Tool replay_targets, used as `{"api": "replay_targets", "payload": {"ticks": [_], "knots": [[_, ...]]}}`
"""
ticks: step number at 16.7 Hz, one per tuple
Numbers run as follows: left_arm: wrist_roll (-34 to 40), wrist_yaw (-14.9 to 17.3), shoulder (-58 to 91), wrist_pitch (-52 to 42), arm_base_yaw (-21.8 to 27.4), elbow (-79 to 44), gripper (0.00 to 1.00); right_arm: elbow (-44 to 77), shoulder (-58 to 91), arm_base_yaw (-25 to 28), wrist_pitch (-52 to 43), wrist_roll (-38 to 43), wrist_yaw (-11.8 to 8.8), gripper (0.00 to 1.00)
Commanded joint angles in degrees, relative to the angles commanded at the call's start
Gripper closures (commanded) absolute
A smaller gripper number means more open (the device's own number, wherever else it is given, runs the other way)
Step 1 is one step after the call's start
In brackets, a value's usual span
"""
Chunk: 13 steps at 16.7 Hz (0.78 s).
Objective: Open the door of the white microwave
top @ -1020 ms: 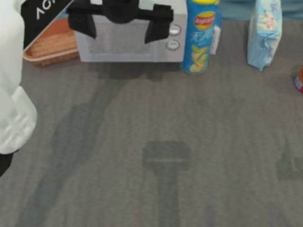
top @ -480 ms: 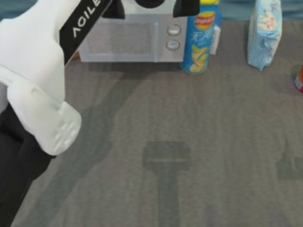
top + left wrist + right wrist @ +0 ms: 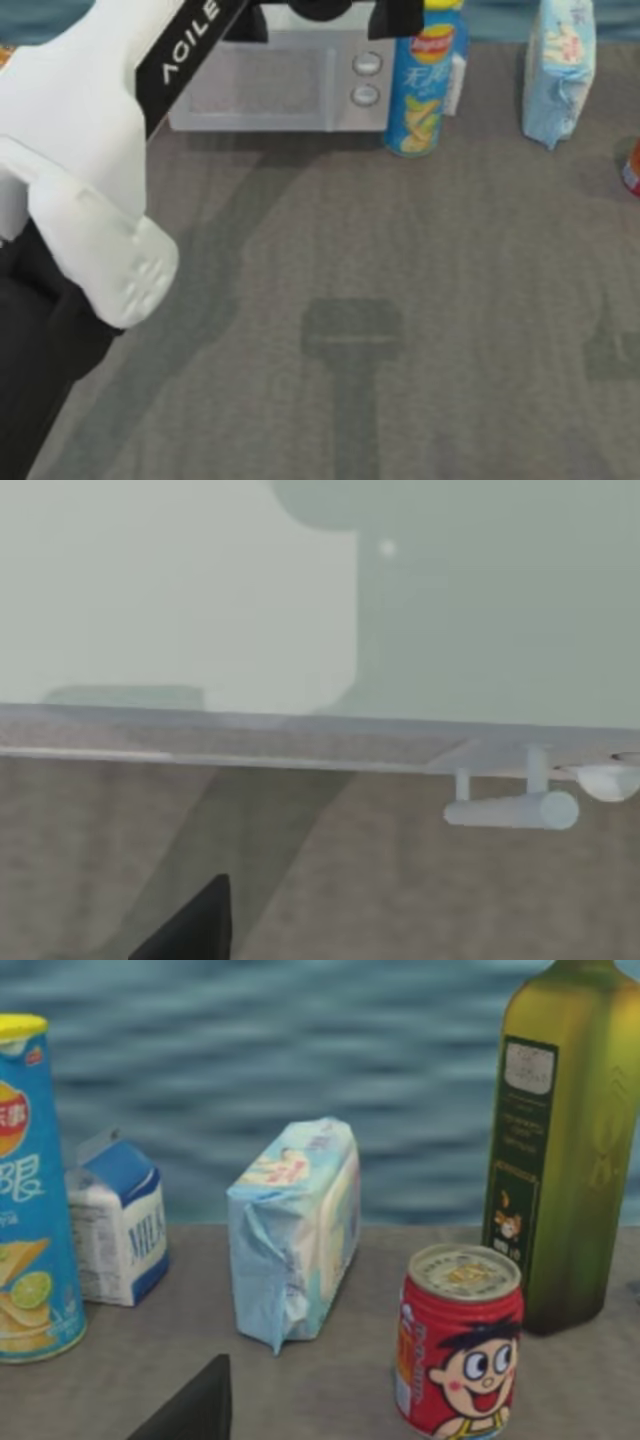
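Observation:
The white microwave (image 3: 280, 110) stands at the back of the table, left of centre, with two round silver knobs (image 3: 367, 78) on its front. Its door (image 3: 255, 82), with the grey mesh window, lies flush with the front. My left gripper (image 3: 320, 10) hovers over the microwave's top, open, its black fingers (image 3: 393, 16) spread wide and holding nothing. The left wrist view looks down on the microwave's pale top (image 3: 180, 590) and the door's bar handle (image 3: 510, 808), with one fingertip (image 3: 195, 930) showing. My right gripper (image 3: 320, 1432) is out of the top view, parked and open.
A blue chips can (image 3: 424, 85) stands right beside the microwave, a milk carton (image 3: 118, 1220) behind it. Farther right are a tissue pack (image 3: 558, 70), a red drink can (image 3: 460, 1345) and a green bottle (image 3: 565, 1150). My left arm (image 3: 90, 170) covers the table's left side.
My left arm has swung in over the table's left side and carried its gripper from the microwave's front back over its top. The door has not moved.

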<state>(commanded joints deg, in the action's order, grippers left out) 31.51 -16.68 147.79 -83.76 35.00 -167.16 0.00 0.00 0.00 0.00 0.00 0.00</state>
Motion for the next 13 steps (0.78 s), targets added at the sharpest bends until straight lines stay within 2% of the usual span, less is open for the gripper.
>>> {"api": "replay_targets", "payload": {"ticks": [6, 11, 13], "knots": [[-1.8, 0.9, 9.0, 4.0, -1.8, -5.5, 0.00, 0.0, 0.0, 0.0, 0.0, 0.0, 0.0, 0.00], [-1.9, 1.0, 10.0, 4.5, -2.0, -6.1, 0.00, 0.0, 0.0, 0.0, 0.0, 0.0, 0.0, 0.00], [-1.9, 1.0, 10.0, 4.5, -2.0, -6.1, 0.15, 0.0, 0.0, 0.0, 0.0, 0.0, 0.0, 0.00]]}}
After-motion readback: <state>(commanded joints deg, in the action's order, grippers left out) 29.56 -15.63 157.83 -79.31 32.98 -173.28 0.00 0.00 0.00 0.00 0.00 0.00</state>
